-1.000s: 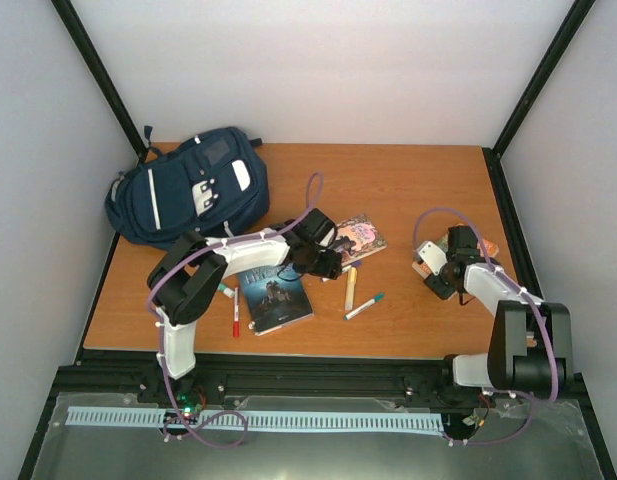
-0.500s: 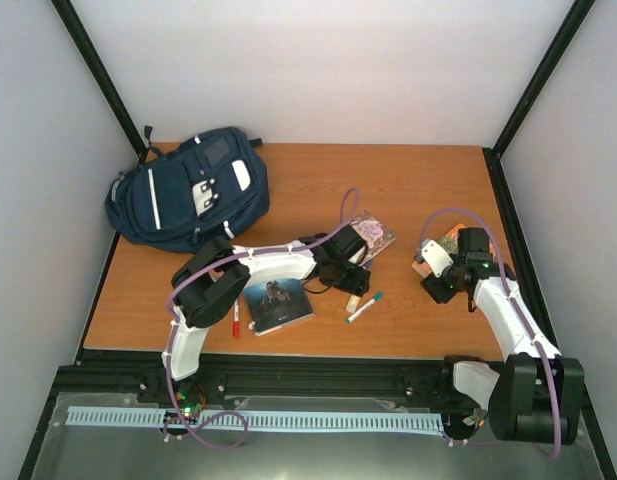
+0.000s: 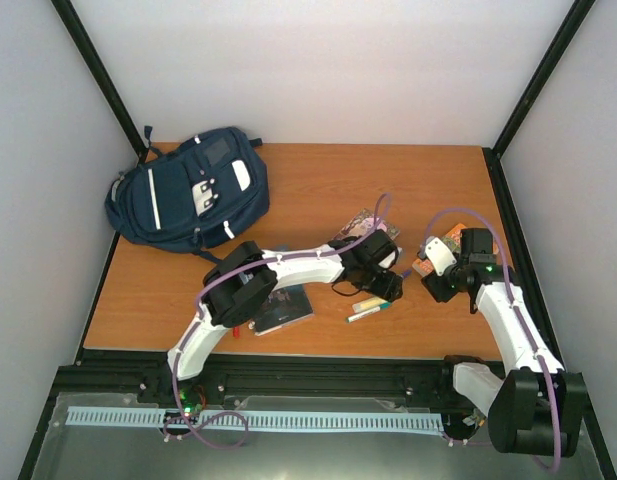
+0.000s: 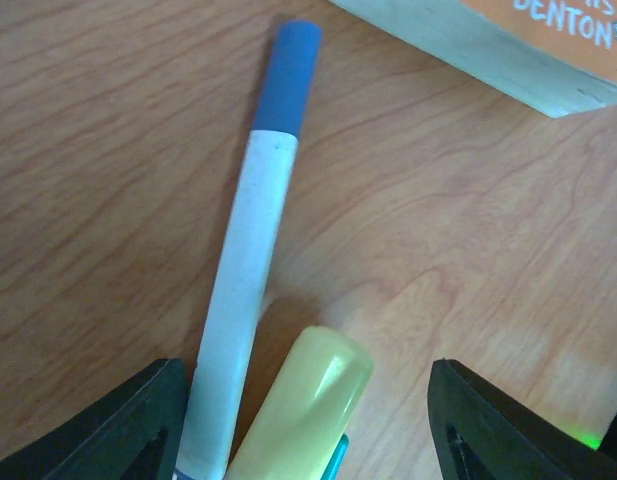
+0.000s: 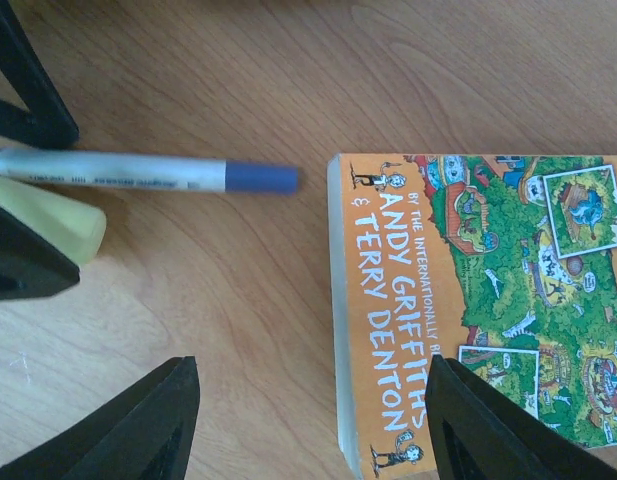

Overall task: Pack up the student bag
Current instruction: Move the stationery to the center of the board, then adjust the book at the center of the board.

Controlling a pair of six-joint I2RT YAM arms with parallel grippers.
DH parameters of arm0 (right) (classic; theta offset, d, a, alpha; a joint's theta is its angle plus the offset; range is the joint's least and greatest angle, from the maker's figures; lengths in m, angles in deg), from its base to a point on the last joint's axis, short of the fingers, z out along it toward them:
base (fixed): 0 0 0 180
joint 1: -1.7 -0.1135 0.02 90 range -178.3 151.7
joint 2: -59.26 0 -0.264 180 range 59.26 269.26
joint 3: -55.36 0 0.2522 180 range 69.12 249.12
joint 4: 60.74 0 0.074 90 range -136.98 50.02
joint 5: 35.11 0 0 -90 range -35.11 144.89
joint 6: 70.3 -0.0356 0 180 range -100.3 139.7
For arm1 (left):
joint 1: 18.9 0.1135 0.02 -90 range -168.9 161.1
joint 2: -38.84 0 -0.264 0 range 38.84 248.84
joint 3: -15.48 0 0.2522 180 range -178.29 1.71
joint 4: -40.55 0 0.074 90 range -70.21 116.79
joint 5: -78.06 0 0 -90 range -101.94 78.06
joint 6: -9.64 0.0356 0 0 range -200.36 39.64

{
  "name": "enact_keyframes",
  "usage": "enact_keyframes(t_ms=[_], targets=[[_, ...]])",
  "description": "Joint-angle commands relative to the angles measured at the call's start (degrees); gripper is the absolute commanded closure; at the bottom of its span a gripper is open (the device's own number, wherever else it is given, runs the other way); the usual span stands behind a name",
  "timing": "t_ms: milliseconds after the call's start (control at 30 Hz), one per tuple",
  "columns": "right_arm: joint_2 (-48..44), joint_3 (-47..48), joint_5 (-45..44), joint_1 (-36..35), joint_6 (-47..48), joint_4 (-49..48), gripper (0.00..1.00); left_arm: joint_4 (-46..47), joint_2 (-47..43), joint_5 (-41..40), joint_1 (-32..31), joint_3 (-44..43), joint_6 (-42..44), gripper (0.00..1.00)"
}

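Student bag [image 3: 186, 190], just one, lies apart from three books [image 3: 291, 306].

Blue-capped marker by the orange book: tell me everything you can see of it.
The marker is a slim white plastic barrel with faint grey print and a blue cap, lying flat on the wooden table. Its cap points at the orange book, short of touching it. A yellow highlighter lies close alongside. The open left gripper straddles its rear end without gripping it.
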Motion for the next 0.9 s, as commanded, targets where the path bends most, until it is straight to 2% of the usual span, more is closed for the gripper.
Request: enact_keyframes(t_ms=[0,200,300,500,700,867], targets=[[-1.3,1.5,-0.7,0.4,-2.3,0.3,0.37,-0.9,1.7,3.2,-1.0,-2.6,0.6,0.31],[-2.4,2.8,0.1,0.3,-5.2,0.6,0.37,-8.6,-4.5,-4.7,-0.9,-4.2,7.0,0.26],[-2.7,4.5,1.5,0.3,-9.6,-0.3,0.35,-11.3,-8.3,-6.4,0.2,-4.2,9.0,0.24],[-3.4,8.2,13.5,0.3,-16.6,-0.4,0.32,-14.2,-13.9,-7.9,6.8,-3.1,10.5,0.12],[-7.5,9.0,18.0,0.4,-18.6,0.6,0.31,-15.7,-12.5,-7.1,16.6,-3.7,9.5,0.07],[-12.4,6.1,18.1,0.4,-18.9,-2.0,0.28,-17.0,-6.2,-5.1,21.9,-7.8,9.0,0.05]])
